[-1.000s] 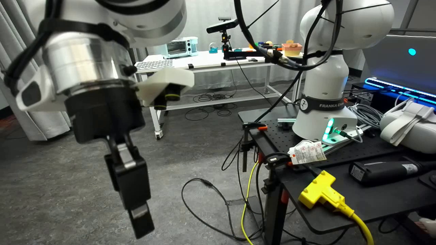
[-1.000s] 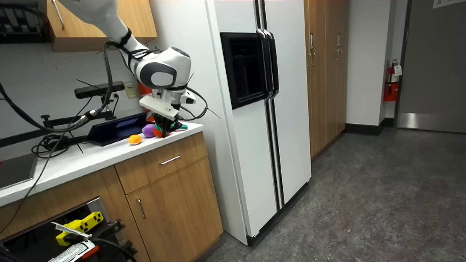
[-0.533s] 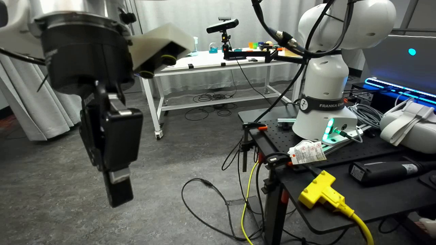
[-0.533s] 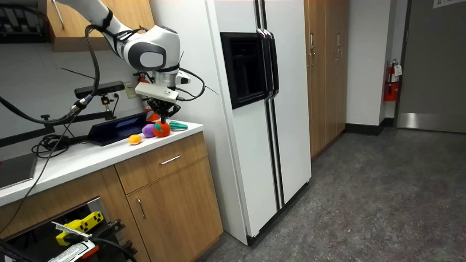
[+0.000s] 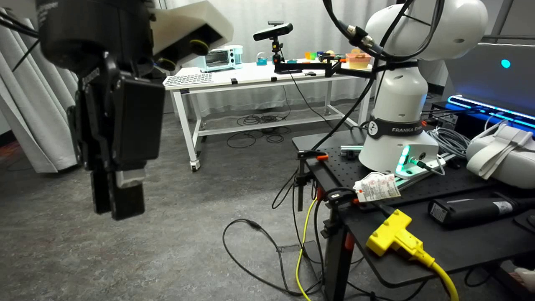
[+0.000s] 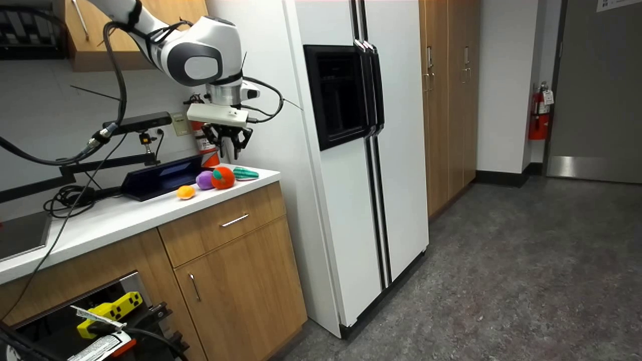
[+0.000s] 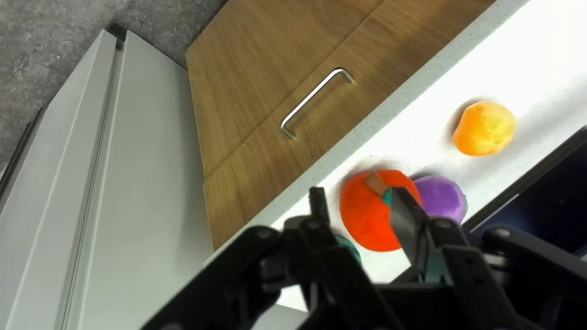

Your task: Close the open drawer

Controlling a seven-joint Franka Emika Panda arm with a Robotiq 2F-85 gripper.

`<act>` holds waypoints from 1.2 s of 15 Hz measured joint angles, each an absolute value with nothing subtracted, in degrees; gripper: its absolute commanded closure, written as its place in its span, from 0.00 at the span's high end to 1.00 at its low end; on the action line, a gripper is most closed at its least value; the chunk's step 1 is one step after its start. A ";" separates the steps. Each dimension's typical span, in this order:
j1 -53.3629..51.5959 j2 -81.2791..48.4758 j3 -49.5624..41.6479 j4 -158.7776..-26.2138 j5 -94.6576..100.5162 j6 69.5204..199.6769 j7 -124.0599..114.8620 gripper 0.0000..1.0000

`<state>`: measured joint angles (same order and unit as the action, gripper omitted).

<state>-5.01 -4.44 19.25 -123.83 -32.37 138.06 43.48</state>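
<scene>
The angular, jointed black fingers (image 7: 318, 204) are hanging above the smooth white surface (image 6: 130, 215), pointing downward, their tips standing apart with a gap showing between them. The drawer (image 6: 208, 228) is sitting just under that surface and looking closed, its flat front of grained brown wood lying flush with the cabinet door (image 6: 241, 291) below. A slim, squared bar handle (image 7: 310, 98) of shiny metal is running across it. Near the surface's speckled grey edge, a plump red tomato shape (image 6: 224, 178) with a green leaf is resting between a rounded purple piece (image 6: 204, 180) and a ridged green piece (image 6: 246, 174). A lumpy orange ball (image 7: 485, 128) is lying near the purple piece. Farther from that edge, a dark, straight-edged panel (image 6: 160, 178) with a bluish sheen is lying tilted. Just beside the drawer, a tall, smooth-sided white refrigerator (image 6: 343, 175) is standing.
</scene>
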 measured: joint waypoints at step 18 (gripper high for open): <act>-6.47 0.13 15.25 -125.73 -32.38 138.85 46.18 1.00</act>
